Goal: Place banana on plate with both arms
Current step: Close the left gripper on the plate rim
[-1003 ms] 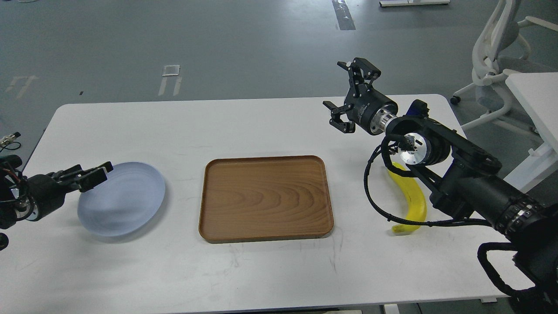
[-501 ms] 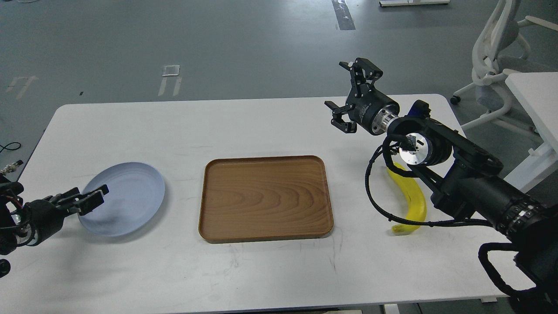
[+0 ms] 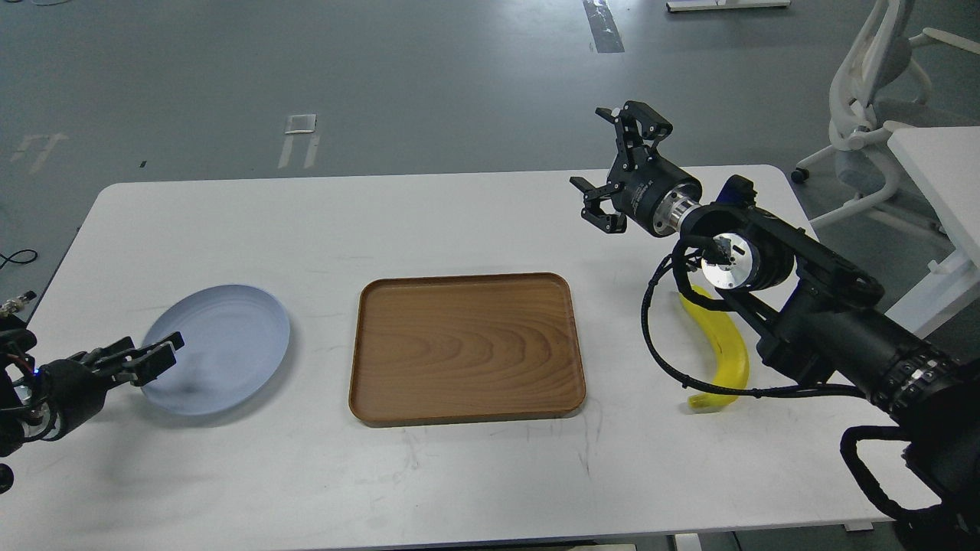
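Note:
The yellow banana lies on the white table at the right, its upper end hidden behind my right arm and a looped cable. My right gripper is open and empty, raised above the table's back right, well away from the banana. The pale blue plate lies flat on the table at the left. My left gripper reaches in low from the left edge, its fingertips over the plate's left rim. I cannot tell whether its fingers clamp the rim.
A brown wooden tray lies between plate and banana. The white table ends just beyond my right arm. A white chair and another table's corner stand at the far right.
My left gripper has moved down and to the left, from over the plate's upper left to its left rim. The plate lay still a second ago and still does. The right arm barely moved.

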Available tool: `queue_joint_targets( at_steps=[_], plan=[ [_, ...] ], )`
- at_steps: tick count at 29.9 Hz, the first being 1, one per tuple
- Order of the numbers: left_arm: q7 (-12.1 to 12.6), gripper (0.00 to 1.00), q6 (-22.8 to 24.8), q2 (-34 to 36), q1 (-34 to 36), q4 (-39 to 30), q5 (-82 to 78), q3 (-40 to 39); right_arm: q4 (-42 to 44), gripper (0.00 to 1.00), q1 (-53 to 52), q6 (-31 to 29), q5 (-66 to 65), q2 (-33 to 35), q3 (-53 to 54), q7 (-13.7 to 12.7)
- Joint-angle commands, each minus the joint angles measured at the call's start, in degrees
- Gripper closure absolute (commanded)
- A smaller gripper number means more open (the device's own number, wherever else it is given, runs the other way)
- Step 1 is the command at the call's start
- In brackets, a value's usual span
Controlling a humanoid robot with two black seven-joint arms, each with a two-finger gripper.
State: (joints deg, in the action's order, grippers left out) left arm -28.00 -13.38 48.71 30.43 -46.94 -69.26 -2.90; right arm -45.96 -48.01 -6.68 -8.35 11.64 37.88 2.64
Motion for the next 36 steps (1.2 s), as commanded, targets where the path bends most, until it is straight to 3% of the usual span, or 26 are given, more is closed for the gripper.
queue_joint_targets(
  at_steps=[1,10,12,15,19,26,28,32,36],
  plan=[
    [0.0,0.18,0.0,-0.5,0.0,1.2,0.0,0.0,0.1,0.00,0.0,0.0,0.0,0.1,0.0,0.0],
    [0.0,0.18,0.0,-0.4,0.0,2.0,0.1,0.0,0.1,0.00,0.0,0.0,0.0,0.3,0.0,0.0],
    [0.0,0.24,0.0,-0.4,0.0,2.0,0.1,0.0,0.1,0.00,0.0,0.0,0.0,0.3,0.0,0.0],
    [0.0,0.48,0.1,-0.5,-0.9,2.0,0.1,0.0,0.1,0.00,0.1,0.0,0.0,0.3,0.0,0.0],
    [0.0,0.67,0.1,-1.1,-1.2,2.2,0.0,0.1,0.1,0.00,0.4,0.0,0.0,0.3,0.0,0.0],
    [0.0,0.81,0.1,-1.2,-1.2,3.7,0.1,0.0,0.1,0.00,0.5,0.0,0.0,0.3,0.0,0.0],
    [0.0,0.91,0.1,-1.1,-1.2,3.9,0.2,0.0,0.1,0.00,0.5,0.0,0.0,0.3,0.0,0.0],
    [0.0,1.00,0.1,-1.0,-1.0,3.9,0.2,0.0,0.2,0.00,0.5,0.1,0.0,0.3,0.0,0.0],
    [0.0,1.00,0.1,-1.0,-0.6,3.8,0.8,-0.1,0.1,0.00,0.7,0.1,0.0,0.3,0.0,0.0]
  ],
)
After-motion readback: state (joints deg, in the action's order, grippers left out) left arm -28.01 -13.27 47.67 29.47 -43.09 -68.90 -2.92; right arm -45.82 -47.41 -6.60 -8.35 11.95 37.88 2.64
